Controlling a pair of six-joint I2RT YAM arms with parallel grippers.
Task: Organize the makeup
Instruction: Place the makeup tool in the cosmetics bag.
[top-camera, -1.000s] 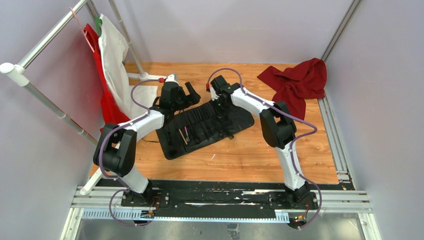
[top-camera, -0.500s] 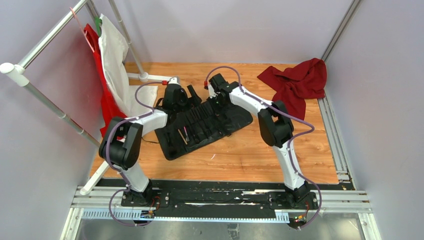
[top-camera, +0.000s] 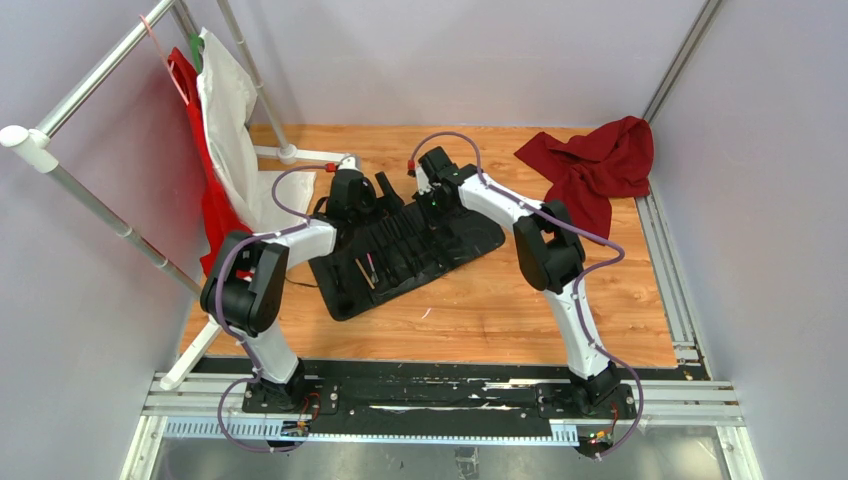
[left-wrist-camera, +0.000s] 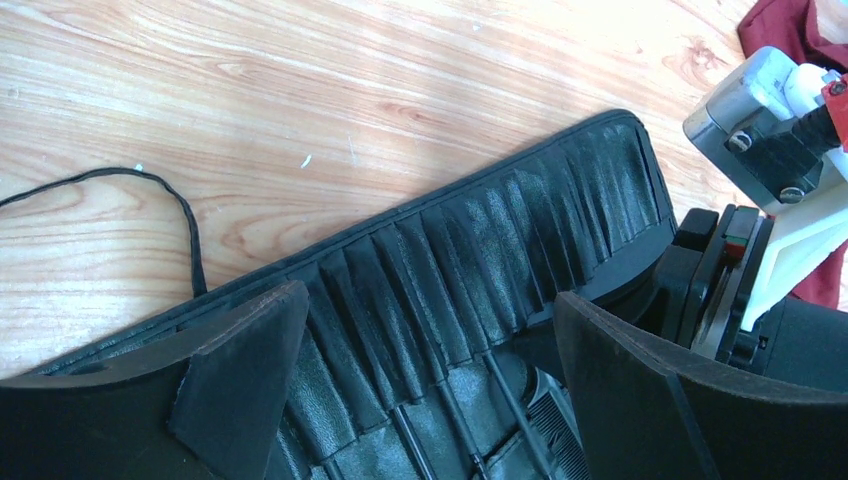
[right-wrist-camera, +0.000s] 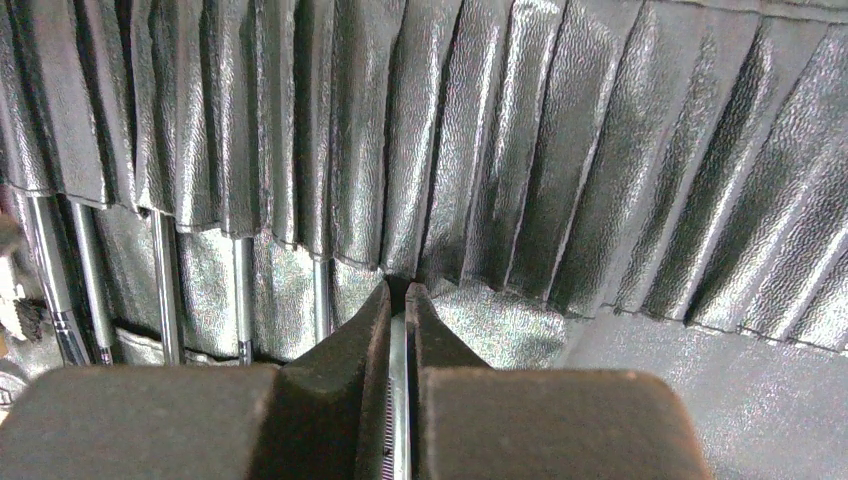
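Note:
The black slotted roll-up case (top-camera: 455, 240) lies open on the wooden table. Several slim brushes sit in its slots, one pink-handled (top-camera: 372, 268). My right gripper (top-camera: 434, 206) is over the case's far edge. In the right wrist view the right gripper (right-wrist-camera: 400, 292) is shut on the thin black comb (right-wrist-camera: 397, 400), its tip at a slot mouth of the case (right-wrist-camera: 560, 150). My left gripper (top-camera: 385, 192) is open and empty above the case. In the left wrist view it (left-wrist-camera: 428, 305) hovers over the case (left-wrist-camera: 520, 210), dark brush handles (left-wrist-camera: 500, 385) and the comb (left-wrist-camera: 555, 430).
A red cloth (top-camera: 595, 165) lies at the back right. A metal rack (top-camera: 100, 75) with a white cloth (top-camera: 235, 130) and a red cloth (top-camera: 205, 180) stands at the left. A thin black cord (left-wrist-camera: 185, 215) trails off the case.
My left gripper has moved lower over the case's far edge. My right gripper has shifted slightly back and left with the comb in it.

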